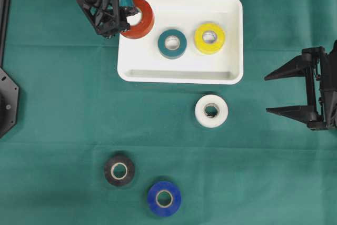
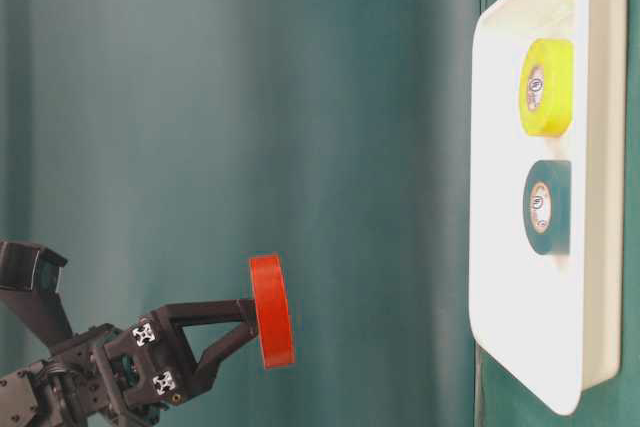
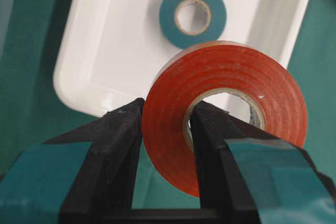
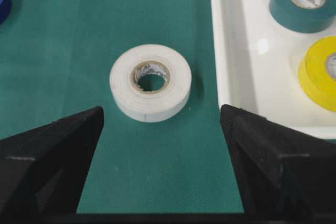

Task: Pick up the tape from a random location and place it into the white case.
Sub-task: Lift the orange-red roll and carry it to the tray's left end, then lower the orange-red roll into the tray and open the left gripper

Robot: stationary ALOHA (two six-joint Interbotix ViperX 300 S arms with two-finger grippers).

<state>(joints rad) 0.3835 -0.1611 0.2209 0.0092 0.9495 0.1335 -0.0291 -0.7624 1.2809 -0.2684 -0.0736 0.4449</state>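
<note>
Overhead view's upper left shows the left gripper [image 1: 128,10] clamped through the wall of the red tape [image 1: 138,18], a light, stiff, slick ring best pinched rim-to-core, above the white case [image 1: 236,35] corner; right gripper [image 1: 288,92] gapes empty

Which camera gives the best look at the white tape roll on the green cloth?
The right wrist view: the white tape roll lies centred, close and unobstructed. The overhead view shows it smaller, below the tray; the table-level and left wrist views do not show it clearly.
</note>
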